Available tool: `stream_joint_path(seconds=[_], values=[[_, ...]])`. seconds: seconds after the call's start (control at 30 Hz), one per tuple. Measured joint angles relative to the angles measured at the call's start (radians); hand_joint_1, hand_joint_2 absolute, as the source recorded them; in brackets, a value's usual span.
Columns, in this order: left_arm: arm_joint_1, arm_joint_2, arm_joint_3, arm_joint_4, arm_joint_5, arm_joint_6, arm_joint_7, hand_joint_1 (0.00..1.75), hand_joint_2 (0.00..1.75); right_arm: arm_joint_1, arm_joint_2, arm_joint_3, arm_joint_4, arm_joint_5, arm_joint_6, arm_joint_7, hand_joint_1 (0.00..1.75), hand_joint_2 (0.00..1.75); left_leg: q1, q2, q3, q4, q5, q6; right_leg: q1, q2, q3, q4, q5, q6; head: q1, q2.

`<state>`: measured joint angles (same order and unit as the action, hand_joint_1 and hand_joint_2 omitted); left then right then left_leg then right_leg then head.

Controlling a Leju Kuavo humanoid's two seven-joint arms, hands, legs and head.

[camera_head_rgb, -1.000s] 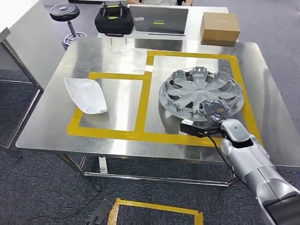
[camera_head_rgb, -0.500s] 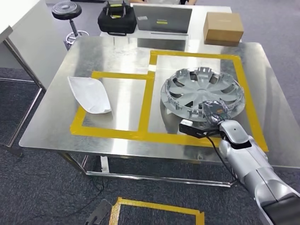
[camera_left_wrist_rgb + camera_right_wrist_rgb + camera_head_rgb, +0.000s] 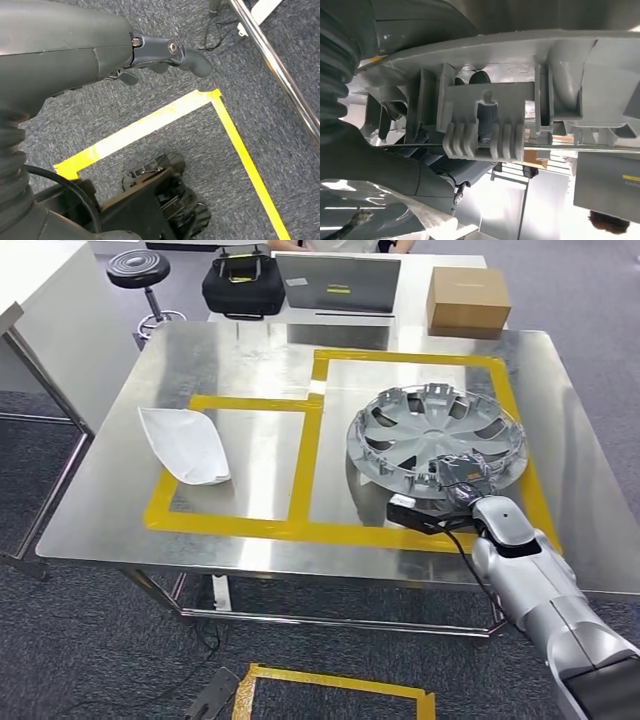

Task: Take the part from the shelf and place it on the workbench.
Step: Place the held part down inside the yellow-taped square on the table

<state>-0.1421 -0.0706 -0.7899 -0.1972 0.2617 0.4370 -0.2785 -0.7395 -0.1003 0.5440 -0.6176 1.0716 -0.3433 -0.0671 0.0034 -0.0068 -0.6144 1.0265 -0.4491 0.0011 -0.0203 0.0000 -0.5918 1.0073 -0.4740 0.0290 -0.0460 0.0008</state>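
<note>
Right hand (image 3: 453, 478) grips wheel cover (image 3: 434, 435) rim; left hand (image 3: 151, 52) empty, fingers extended above floor

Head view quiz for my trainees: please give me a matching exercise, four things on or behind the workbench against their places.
Things:
1. wheel cover
2. white part
3. cardboard box
4. black bag

Places:
A. across the left edge of the left taped rectangle
B. behind the workbench, far right
C. in the right taped rectangle, near edge held by the right robot hand
D. behind the workbench, beside the laptop

Pairs: 1-C, 2-A, 3-B, 4-D
</note>
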Motion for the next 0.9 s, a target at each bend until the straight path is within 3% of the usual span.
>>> stream_joint_path(seconds=[0.07, 0.13, 0.17, 0.23, 0.27, 0.3, 0.33, 0.37, 0.43, 0.5, 0.63, 0.7, 0.77, 0.8, 0.83, 0.9], values=[[0.0, 0.001, 0.001, 0.0, 0.0, 0.0, 0.0, 0.0, 1.75, 0.0, 0.0, 0.0, 0.0, 0.0, 0.0, 0.0, 1.75, 1.75, -0.002, 0.0, 0.002, -0.007, -0.001, 0.01, 0.001, 0.0, -0.002, -0.004, 0.002, 0.012, 0.0, 0.0], [0.0, 0.001, 0.003, 0.0, 0.0, 0.0, 0.0, 0.0, 1.75, 0.0, 0.0, -0.001, 0.0, 0.0, 0.0, 0.001, 1.75, 1.75, 0.001, 0.001, 0.006, -0.017, 0.005, 0.024, -0.001, 0.0, -0.016, 0.018, -0.017, 0.021, 0.002, 0.0], [-0.001, 0.0, 0.003, 0.0, 0.0, 0.0, 0.0, 0.0, 1.75, -0.001, 0.0, -0.001, 0.0, 0.0, 0.0, 0.001, 1.75, 1.75, 0.003, 0.002, 0.008, -0.022, 0.008, 0.03, -0.001, 0.0, -0.036, 0.059, -0.042, 0.023, 0.003, 0.0], [-0.002, -0.002, 0.005, 0.0, 0.0, 0.0, 0.0, 0.0, 1.75, 0.0, 0.0, -0.002, 0.001, 0.0, 0.002, 0.001, 1.75, 1.75, 0.002, 0.002, 0.008, -0.023, 0.01, 0.037, -0.001, 0.0, -0.098, 0.192, -0.103, 0.025, 0.004, 0.0], [-0.001, -0.002, 0.005, 0.0, 0.001, -0.001, 0.0, 0.0, 1.75, 0.002, 0.0, -0.002, 0.003, 0.0, 0.003, 0.002, 1.75, 1.75, 0.002, 0.001, 0.008, -0.022, 0.009, 0.037, -0.001, 0.0, -0.129, 0.254, -0.123, 0.027, 0.004, 0.0], [0.0, -0.002, 0.006, 0.0, 0.001, -0.003, 0.0, 0.0, 1.75, 0.004, 0.0, -0.002, 0.004, 0.001, 0.003, 0.002, 1.75, 1.75, 0.002, 0.001, 0.008, -0.022, 0.009, 0.038, -0.001, 0.0, -0.147, 0.285, -0.125, 0.028, 0.004, 0.0], [0.0, -0.002, 0.006, 0.0, 0.001, -0.005, 0.0, 0.0, 1.75, 0.005, 0.0, -0.002, 0.005, 0.001, 0.002, 0.001, 1.75, 1.75, 0.002, 0.0, 0.008, -0.021, 0.009, 0.038, -0.001, 0.0, -0.146, 0.277, -0.108, 0.028, 0.004, 0.0], [0.0, -0.002, 0.006, 0.0, 0.001, -0.006, -0.002, 0.0, 1.75, 0.006, 0.0, -0.003, 0.006, 0.002, 0.002, -0.001, 1.75, 1.75, 0.002, 0.0, 0.009, -0.02, 0.007, 0.037, -0.002, -0.001, -0.126, 0.229, -0.075, 0.028, 0.004, 0.0], [-0.002, -0.003, 0.007, 0.0, -0.003, -0.007, -0.006, 0.0, 1.75, 0.005, 0.0, -0.006, 0.006, 0.001, -0.001, -0.01, 1.75, 1.75, 0.0, -0.001, 0.007, -0.011, 0.002, 0.03, -0.001, -0.003, -0.058, 0.088, -0.012, 0.025, 0.004, 0.0], [-0.004, -0.003, 0.008, 0.0, -0.01, -0.005, -0.009, 0.0, 1.75, 0.005, 0.0, -0.009, 0.006, -0.001, -0.009, -0.022, 1.75, 1.75, -0.004, -0.001, 0.001, -0.003, -0.002, 0.021, 0.001, -0.002, -0.018, 0.014, 0.005, 0.019, 0.002, 0.0], [-0.003, -0.001, 0.014, 0.0, -0.023, 0.002, -0.011, 0.0, 1.75, 0.015, 0.0, -0.021, -0.007, -0.01, -0.041, -0.046, 1.75, 1.75, -0.004, 0.0, -0.008, 0.015, -0.016, 0.002, -0.002, 0.0, -0.016, 0.009, 0.005, -0.003, -0.001, 0.0], [-0.003, -0.001, 0.016, 0.0, -0.027, 0.005, -0.012, 0.0, 1.75, 0.018, 0.0, -0.027, -0.018, -0.013, -0.054, -0.051, 1.75, 1.75, -0.001, 0.001, -0.044, 0.101, -0.068, -0.009, -0.005, -0.001, -0.015, 0.008, 0.006, -0.012, -0.003, 0.0], [-0.001, 0.0, 0.018, 0.0, -0.028, 0.004, -0.013, 0.0, 1.75, 0.026, 0.0, -0.03, -0.023, -0.012, -0.06, -0.053, 1.75, 1.75, 0.001, 0.001, -0.102, 0.234, -0.128, -0.016, -0.004, -0.001, -0.015, 0.008, 0.005, -0.015, -0.004, 0.0], [0.0, 0.0, 0.019, 0.0, -0.026, 0.002, -0.014, 0.0, 1.75, 0.032, 0.0, -0.03, -0.025, -0.012, -0.06, -0.053, 1.75, 1.75, 0.002, 0.001, -0.122, 0.276, -0.139, -0.017, -0.004, -0.001, -0.014, 0.008, 0.005, -0.016, -0.004, 0.0], [0.002, 0.0, 0.021, 0.0, -0.023, -0.001, -0.018, 0.0, 1.75, 0.037, 0.0, -0.031, -0.028, -0.012, -0.06, -0.053, 1.75, 1.75, 0.002, 0.001, -0.126, 0.284, -0.131, -0.016, -0.003, 0.0, -0.014, 0.009, 0.004, -0.016, -0.004, 0.0], [0.003, 0.002, 0.027, 0.0, -0.016, -0.01, -0.03, 0.0, 1.75, 0.044, 0.0, -0.032, -0.034, -0.012, -0.06, -0.054, 0.87, 0.87, 0.002, 0.001, -0.081, 0.184, -0.064, -0.009, -0.003, 0.001, -0.011, 0.009, 0.003, -0.014, -0.004, 0.0]])
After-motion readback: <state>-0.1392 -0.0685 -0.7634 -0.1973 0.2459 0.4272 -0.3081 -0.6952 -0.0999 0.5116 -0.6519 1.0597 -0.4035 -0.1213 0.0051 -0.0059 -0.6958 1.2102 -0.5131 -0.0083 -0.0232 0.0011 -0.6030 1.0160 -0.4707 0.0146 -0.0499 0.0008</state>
